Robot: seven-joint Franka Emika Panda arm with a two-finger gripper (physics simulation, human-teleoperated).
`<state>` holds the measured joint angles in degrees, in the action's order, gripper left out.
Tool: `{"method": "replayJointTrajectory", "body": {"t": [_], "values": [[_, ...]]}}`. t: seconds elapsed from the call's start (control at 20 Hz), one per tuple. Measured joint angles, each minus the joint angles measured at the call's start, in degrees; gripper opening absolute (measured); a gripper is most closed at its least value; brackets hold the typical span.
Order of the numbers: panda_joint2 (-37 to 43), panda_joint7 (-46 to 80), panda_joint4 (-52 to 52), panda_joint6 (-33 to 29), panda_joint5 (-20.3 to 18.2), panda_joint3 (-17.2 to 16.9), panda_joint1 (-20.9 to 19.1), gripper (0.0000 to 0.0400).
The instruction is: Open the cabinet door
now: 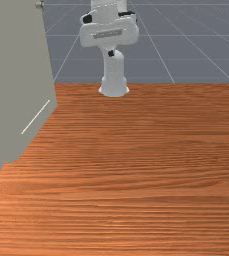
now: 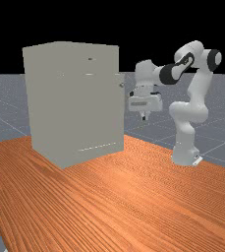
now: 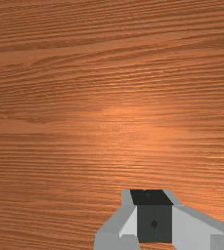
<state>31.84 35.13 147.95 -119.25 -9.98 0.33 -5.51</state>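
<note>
My gripper (image 2: 144,118) hangs in the air beside the cabinet (image 2: 74,103) in the far view, pointing down, with a gap between them. Its fingertips meet with nothing held; in the wrist view the gripper (image 3: 152,197) is over bare wood. The tall grey-beige cabinet (image 1: 16,65) stands at the front view's left. A small metallic knob (image 2: 122,84) sits near the upper edge of its side facing the arm, above fingertip height. The same knob (image 1: 39,4) is at the front view's top left. How far the door stands open, I cannot tell.
The wooden table (image 1: 146,165) extends under the cabinet and arm. The arm's base (image 2: 185,155) stands at the far view's right. A pale slit (image 1: 35,117) runs low on the cabinet.
</note>
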Motion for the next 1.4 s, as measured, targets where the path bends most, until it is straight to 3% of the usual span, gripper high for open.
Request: {"method": "replayJointTrajectory", "body": {"t": [0.2,0.35,0.5,0.6,0.9,1.2,1.3,1.4], "values": [[7.0,0.2,4.8,1.6,0.1,-0.1,-0.3,0.0000],[19.0,0.0,9.8,5.5,0.6,-0.5,-0.6,0.0000],[28.4,-2.0,13.3,8.2,3.9,-2.8,-3.7,0.0000],[30.6,-4.5,12.9,9.9,7.1,-6.3,-7.2,0.0000],[30.0,-11.6,4.5,8.4,15.1,-18.2,-16.3,0.0000],[27.0,-14.4,-3.6,7.3,17.8,-26.2,-20.2,0.0000],[26.2,-14.2,-5.4,2.8,16.7,-28.7,-19.8,0.0000],[25.1,-11.9,-5.3,-6.7,14.6,-29.6,-18.8,0.0000]]}}
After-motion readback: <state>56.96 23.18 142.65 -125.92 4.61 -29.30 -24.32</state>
